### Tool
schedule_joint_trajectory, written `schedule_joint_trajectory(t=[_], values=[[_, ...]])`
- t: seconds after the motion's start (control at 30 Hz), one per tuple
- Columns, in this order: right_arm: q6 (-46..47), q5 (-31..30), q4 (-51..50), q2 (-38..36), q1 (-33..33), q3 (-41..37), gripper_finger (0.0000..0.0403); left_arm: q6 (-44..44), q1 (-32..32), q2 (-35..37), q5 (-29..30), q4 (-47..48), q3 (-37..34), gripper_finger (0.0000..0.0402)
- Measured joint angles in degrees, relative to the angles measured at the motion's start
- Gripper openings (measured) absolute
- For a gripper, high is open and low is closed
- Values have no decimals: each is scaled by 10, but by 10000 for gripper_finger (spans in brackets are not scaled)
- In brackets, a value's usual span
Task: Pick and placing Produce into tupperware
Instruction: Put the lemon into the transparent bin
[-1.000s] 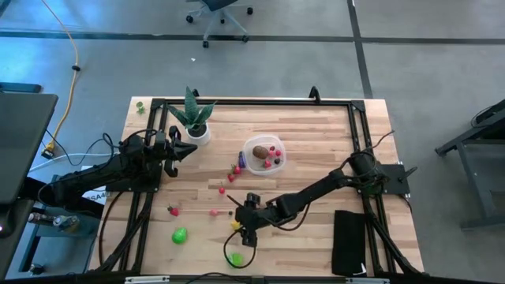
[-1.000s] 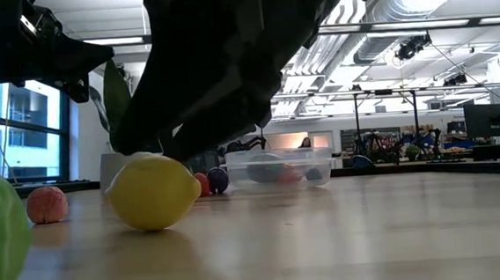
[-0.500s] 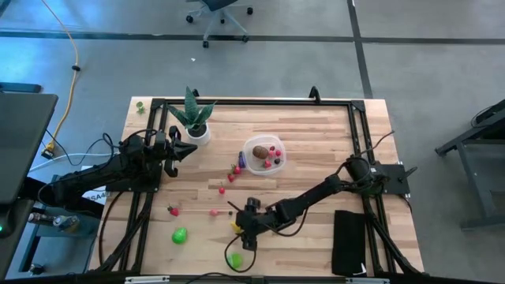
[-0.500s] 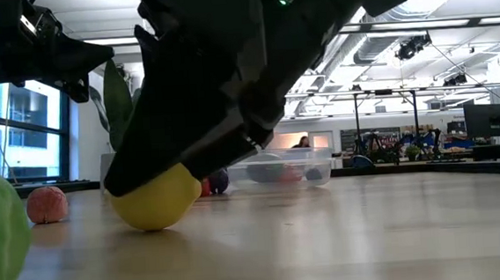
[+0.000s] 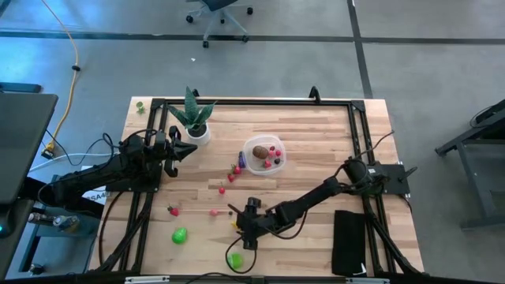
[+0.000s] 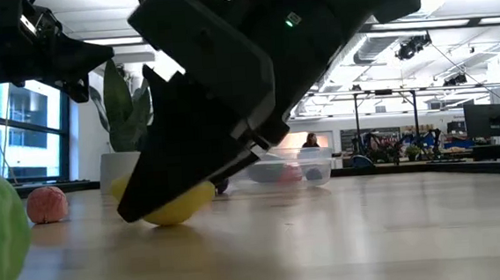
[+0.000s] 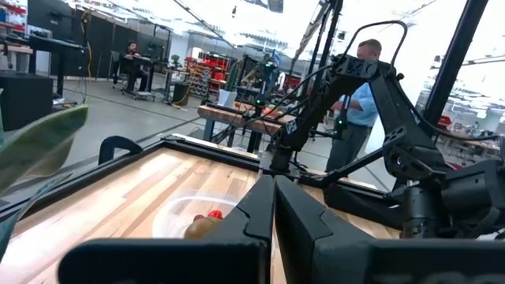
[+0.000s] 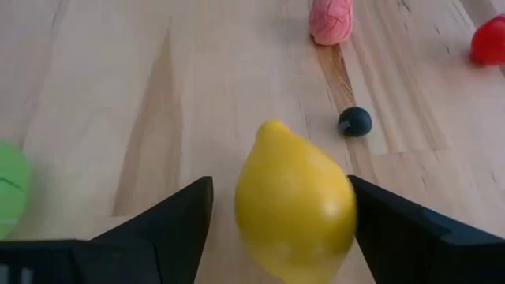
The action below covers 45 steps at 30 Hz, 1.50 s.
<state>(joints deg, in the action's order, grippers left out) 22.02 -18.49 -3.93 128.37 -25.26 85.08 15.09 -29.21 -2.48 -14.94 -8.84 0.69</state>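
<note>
My right gripper [image 5: 241, 233] is low over the table's near middle, open, with a dark finger on each side of the yellow lemon [image 8: 293, 209] [image 6: 180, 208] [image 5: 234, 228]. The clear tupperware [image 5: 264, 155] [image 6: 292, 166] [image 7: 177, 217] stands at mid-table and holds a brown kiwi and red pieces. Loose produce lies on the wood: a dark berry [image 8: 355, 121], a pink strawberry [image 8: 331, 20], green round fruits [image 5: 180, 235] [image 5: 234, 259] and red pieces [image 5: 172, 211]. My left gripper [image 5: 189, 150] [image 7: 274, 205] is shut and hovers beside the plant. My right gripper comes at the lemon slanting down from the table's right, one finger [image 8: 170, 217] standing off one side and the other finger [image 8: 394, 217] close against the opposite side [image 8: 347, 197]. I cannot tell whether it touches. The lemon rests on the table.
A spiky plant in a white pot [image 5: 193, 120] stands at the far left. A black flat object [image 5: 347, 241] lies at the near right. A black frame [image 5: 252, 101] runs around the tabletop. Bare wood lies between the tupperware and the right arm.
My right gripper has come down and tipped over the lemon, so its fingers now reach table level on both sides of it. The lemon has shifted slightly toward the table's right. My left arm has kept still.
</note>
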Motion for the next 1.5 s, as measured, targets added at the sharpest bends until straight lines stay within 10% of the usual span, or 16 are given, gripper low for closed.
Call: schedule_joint_trajectory(t=[1.5], values=[[-121,-54,-7,-64,12,0,187,0,0,0,0,0,0,3]])
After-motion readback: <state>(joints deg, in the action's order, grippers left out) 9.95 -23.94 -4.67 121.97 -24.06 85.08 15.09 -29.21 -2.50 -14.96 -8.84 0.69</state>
